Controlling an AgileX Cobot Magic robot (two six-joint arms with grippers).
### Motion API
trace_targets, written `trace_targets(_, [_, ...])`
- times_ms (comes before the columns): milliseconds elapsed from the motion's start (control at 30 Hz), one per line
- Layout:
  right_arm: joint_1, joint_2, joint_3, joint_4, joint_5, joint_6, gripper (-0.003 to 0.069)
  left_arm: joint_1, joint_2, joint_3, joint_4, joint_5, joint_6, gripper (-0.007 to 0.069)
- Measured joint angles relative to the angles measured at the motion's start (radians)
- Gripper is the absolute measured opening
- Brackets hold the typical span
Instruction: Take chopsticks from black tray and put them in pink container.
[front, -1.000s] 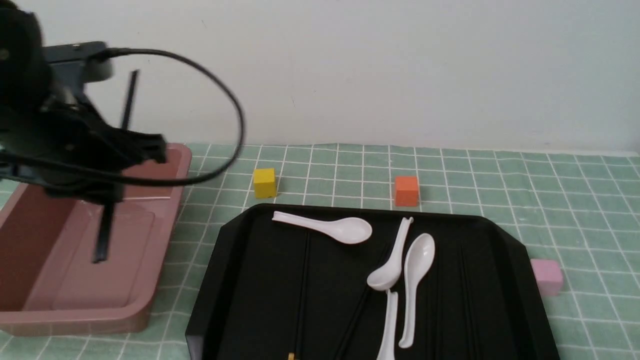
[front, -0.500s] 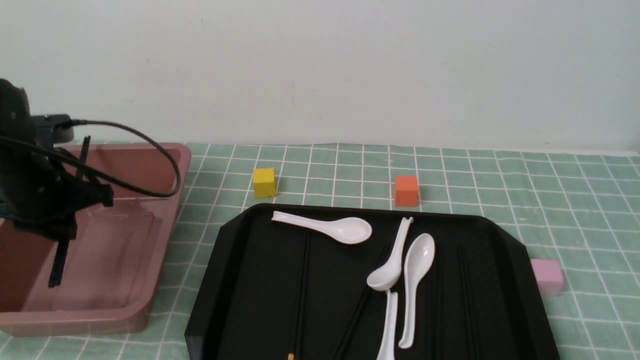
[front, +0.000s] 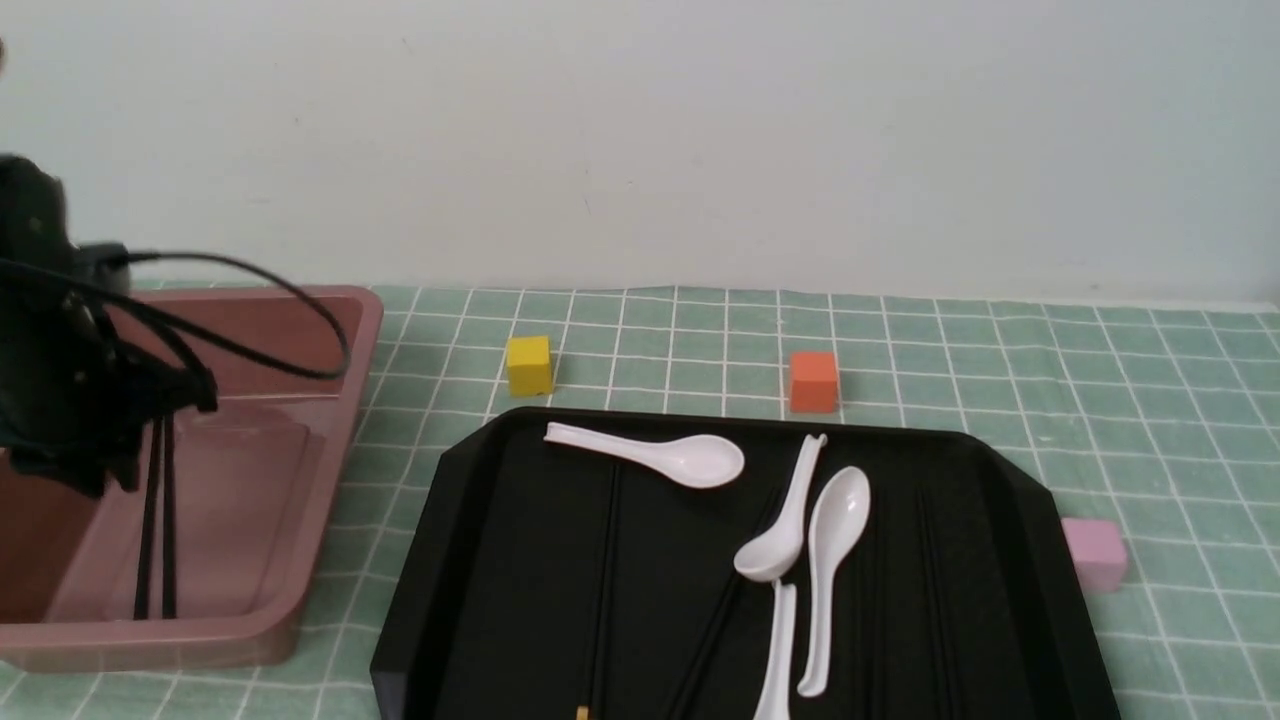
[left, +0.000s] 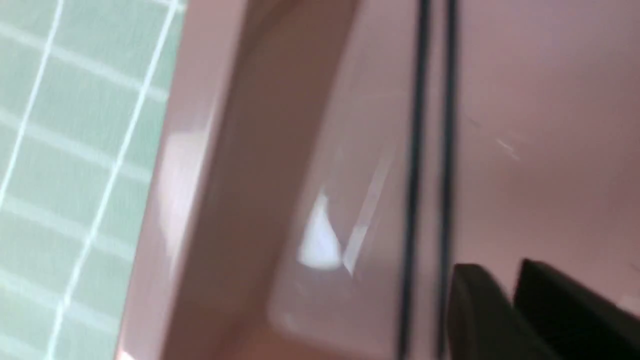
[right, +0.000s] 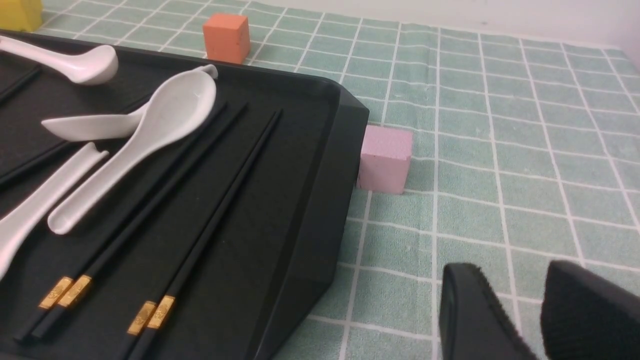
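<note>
Chopsticks (left: 417, 150) lie in container (front: 365, 330) just below left gripper (left: 502, 267), its jaws slightly apart, empty. Probably light, stiff, slippery: pinch 2 together mid-length.

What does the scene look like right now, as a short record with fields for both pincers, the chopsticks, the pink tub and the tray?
delivered chopsticks: two, side by side inside the pink container
left pincer: over the pink container, delivered chopsticks beside its fingers, not between them; slightly open
right pincer: slightly open, empty, over the cloth beside the black tray
other chopsticks: several on the black tray
white spoons: four on the tray
cubes: yellow cube, orange cube, pale pink cube, all on the cloth
</note>
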Motion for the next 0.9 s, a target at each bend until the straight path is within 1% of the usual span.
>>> trace_targets(67, [0.0,0.0,0.0,0.0,0.0,0.0,0.024,0.0,-0.084,0.0,-0.065,0.046,0.023,-0.0008])
trace_targets(200, [0.0,0.0,0.0,0.0,0.0,0.0,0.024,0.0,-0.249,0.019,-0.254,0.086,0.162,-0.0013])
trace_targets(233, [0.0,0.0,0.0,0.0,0.0,0.0,0.024,0.0,-0.304,0.037,-0.319,0.09,0.211,-0.0013])
trace_targets(267, [0.0,0.0,0.0,0.0,0.0,0.0,0.024,0.0,-0.374,0.061,-0.399,0.099,0.271,-0.0013])
trace_targets(400, [0.0,0.0,0.0,0.001,0.0,0.0,0.024,0.0,-0.602,0.178,-0.63,0.116,0.434,-0.0013])
trace_targets(500, [0.0,0.0,0.0,0.0,0.0,0.0,0.024,0.0,-0.805,0.29,-0.778,0.106,0.538,-0.0013])
trace_targets(600, [0.0,0.0,0.0,0.0,0.0,0.0,0.024,0.0,-0.989,0.407,-0.859,0.052,0.6,-0.0013])
trace_targets(667, [0.0,0.0,0.0,0.0,0.0,0.0,0.024,0.0,-1.112,0.476,-0.883,-0.002,0.619,-0.0013])
trace_targets(800, [0.0,0.0,0.0,0.0,0.0,0.0,0.024,0.0,-1.304,0.599,-0.895,-0.112,0.631,-0.0013])
trace_targets(833, [0.0,0.0,0.0,0.0,0.0,0.0,0.024,0.0,-1.373,0.638,-0.895,-0.16,0.633,-0.0013])
trace_targets(900, [0.0,0.0,0.0,0.0,0.0,0.0,0.024,0.0,-1.42,0.666,-0.897,-0.194,0.634,-0.0013])
